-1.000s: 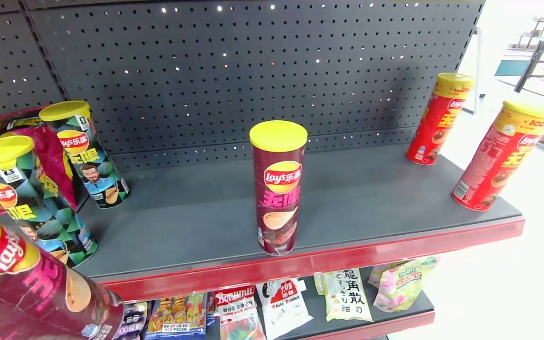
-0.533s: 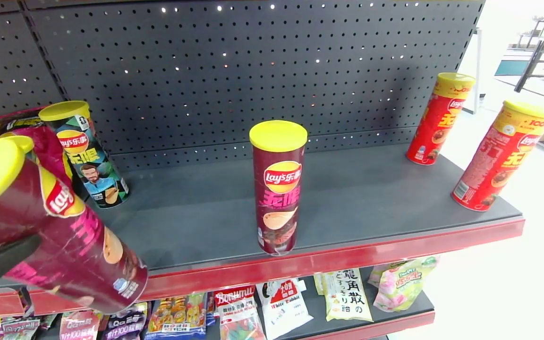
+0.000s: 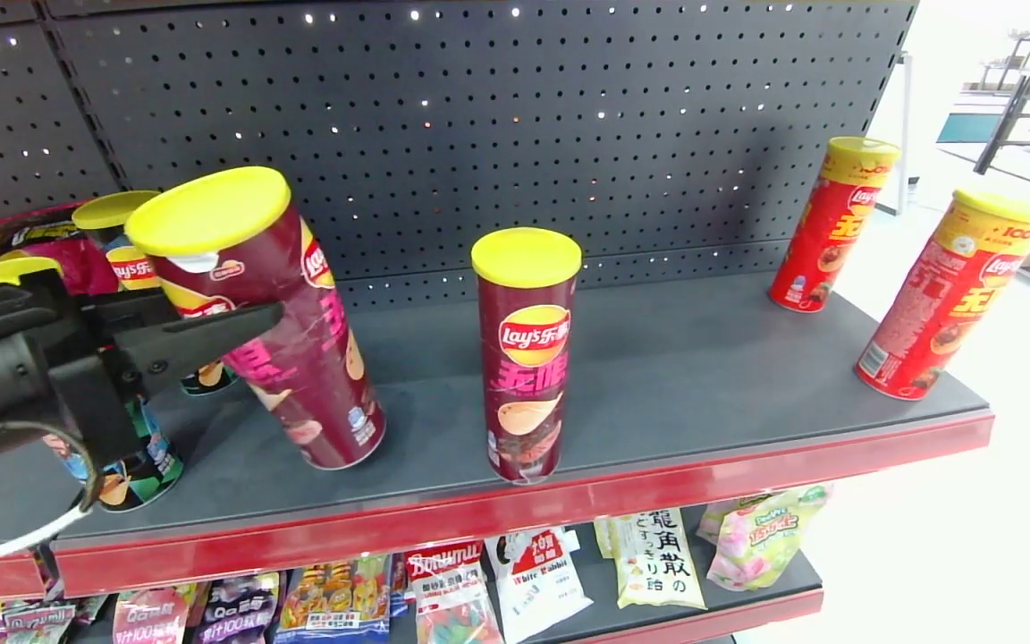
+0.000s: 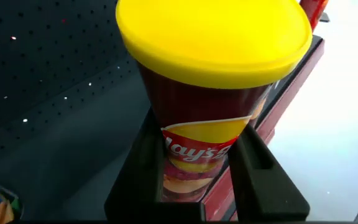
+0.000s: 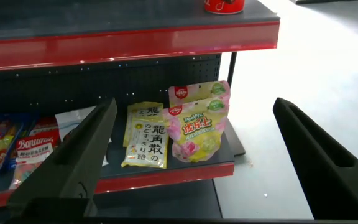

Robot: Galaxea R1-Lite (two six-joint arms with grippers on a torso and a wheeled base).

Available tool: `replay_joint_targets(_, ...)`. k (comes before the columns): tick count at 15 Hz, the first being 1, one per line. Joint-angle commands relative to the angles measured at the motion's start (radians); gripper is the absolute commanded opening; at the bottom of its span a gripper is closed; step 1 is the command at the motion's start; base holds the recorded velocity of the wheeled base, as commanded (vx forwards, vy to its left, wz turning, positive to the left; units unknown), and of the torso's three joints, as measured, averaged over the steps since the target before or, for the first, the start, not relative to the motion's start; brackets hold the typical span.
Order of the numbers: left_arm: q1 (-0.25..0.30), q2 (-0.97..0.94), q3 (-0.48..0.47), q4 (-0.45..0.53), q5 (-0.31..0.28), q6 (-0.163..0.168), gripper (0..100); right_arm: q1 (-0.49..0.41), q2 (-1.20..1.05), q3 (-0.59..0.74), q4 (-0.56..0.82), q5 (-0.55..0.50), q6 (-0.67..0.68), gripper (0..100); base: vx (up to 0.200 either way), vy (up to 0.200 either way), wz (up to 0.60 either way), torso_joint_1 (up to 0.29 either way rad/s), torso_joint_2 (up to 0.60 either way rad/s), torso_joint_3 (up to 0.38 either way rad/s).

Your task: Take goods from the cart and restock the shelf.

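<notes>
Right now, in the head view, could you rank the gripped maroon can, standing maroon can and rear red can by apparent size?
1. gripped maroon can (nearer the camera)
2. standing maroon can
3. rear red can (farthest back)

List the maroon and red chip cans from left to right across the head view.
In order: tilted maroon can → upright maroon can → red can by the back panel → red can at the shelf's front right corner.

Two maroon cans [image 3: 327, 385] [image 3: 528, 385], two red cans [image 3: 828, 233] [image 3: 949, 300] — two green-patterned cans [image 3: 122, 259] [image 3: 126, 470].
</notes>
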Motion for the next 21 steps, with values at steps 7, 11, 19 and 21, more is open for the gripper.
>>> replay_joint_targets(7,-0.016,0.36,-0.283,-0.067,0.02,0.007,0,0.0,0.0,0.0,0.0,0.0,-0.001,100,0.0,0.0,0.0,0.0,0.0,0.0)
replay_joint_targets(11,-0.02,0.565,-0.507,-0.064,0.128,0.001,0,0.0,0.0,0.0,0.0,0.0,0.001,100,0.0,0.0,0.0,0.0,0.0,0.0)
replay_joint_targets(19,-0.097,0.788,-0.735,-0.063,0.152,-0.002,0,0.0,0.0,0.0,0.0,0.0,-0.001,100,0.0,0.0,0.0,0.0,0.0,0.0)
replay_joint_targets(21,-0.115,0.806,-0.76,-0.063,0.16,-0.052,0,0.0,0.0,0.0,0.0,0.0,-0.001,100,0.0,0.0,0.0,0.0,0.0,0.0)
